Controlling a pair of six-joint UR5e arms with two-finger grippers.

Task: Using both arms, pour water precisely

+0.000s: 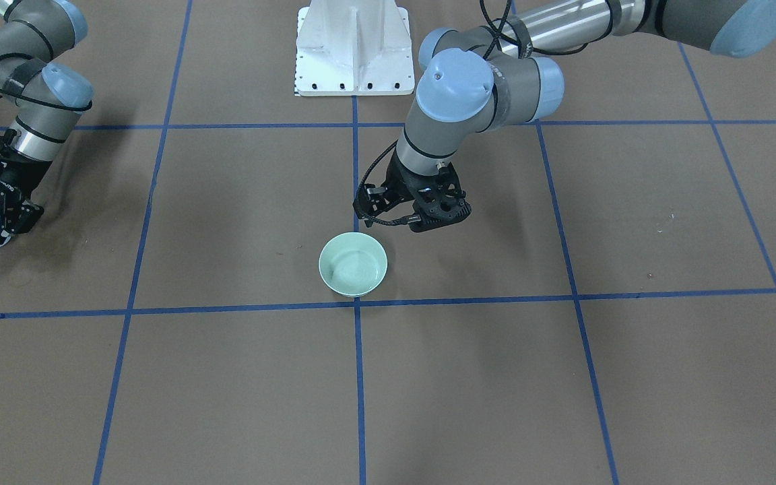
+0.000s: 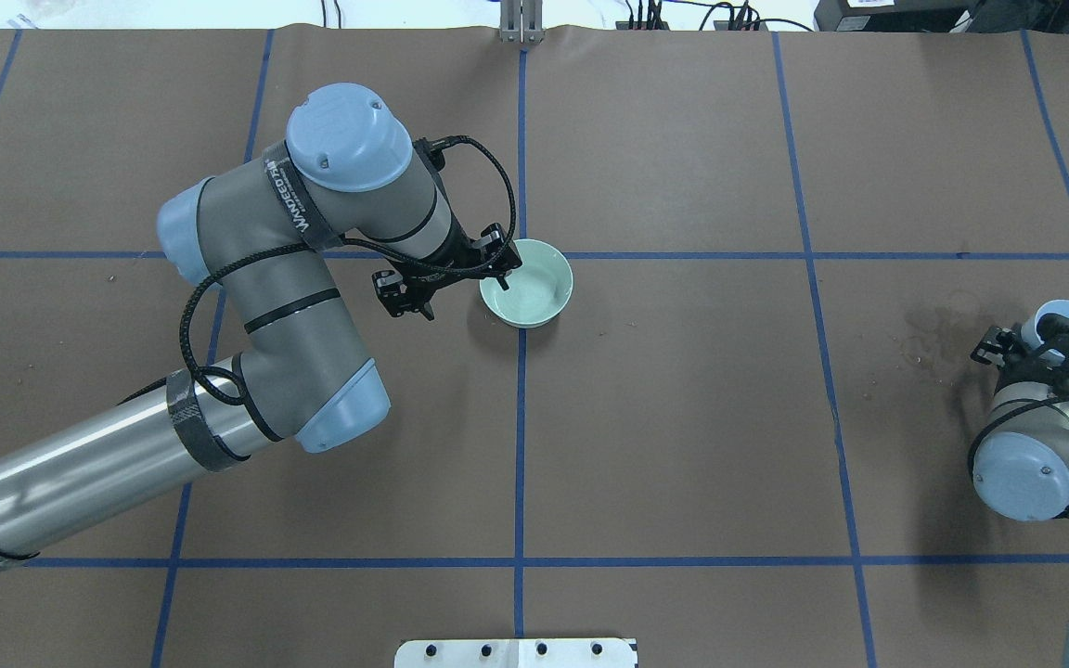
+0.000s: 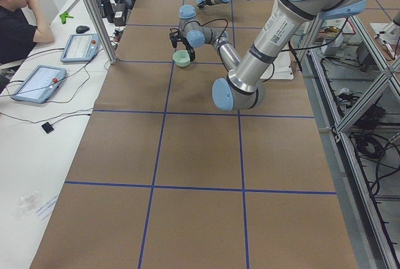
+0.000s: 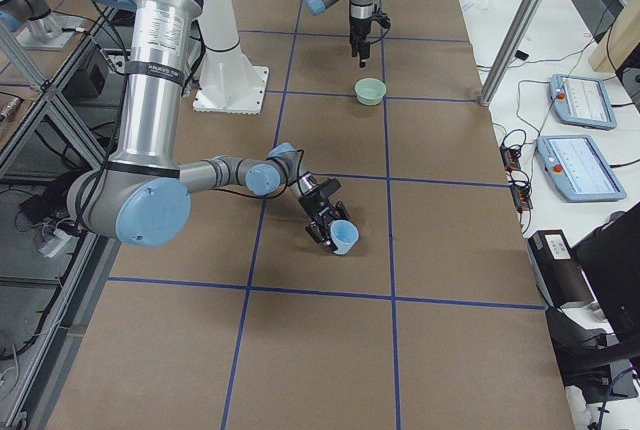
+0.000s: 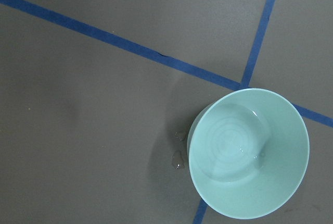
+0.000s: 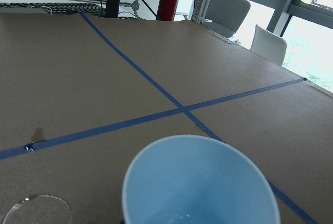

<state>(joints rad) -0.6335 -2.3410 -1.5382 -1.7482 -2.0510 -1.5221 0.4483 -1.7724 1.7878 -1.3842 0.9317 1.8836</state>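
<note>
A pale green bowl (image 2: pixel 527 283) stands at the table's middle on a tape crossing. Water shows in it as a faint sheen (image 5: pixel 244 151), and two small drops (image 5: pixel 178 159) lie on the paper beside it. My left gripper (image 2: pixel 446 278) hangs just beside the bowl's robot-left rim, pointing down, open and empty (image 1: pixel 422 212). My right gripper (image 2: pixel 1054 345) is far off at the table's right end, shut on a light-blue cup (image 2: pixel 1063 317), held low over the table (image 4: pixel 343 237). A small glint shows at the cup's bottom (image 6: pixel 171 218).
Brown paper with blue tape lines (image 1: pixel 358 377) covers the table. A wet stain (image 2: pixel 933 334) marks the paper near the right gripper. The white pedestal (image 1: pixel 354 47) stands at the robot side. An operator (image 3: pixel 15 19) and tablets (image 3: pixel 37 82) are at the far side bench.
</note>
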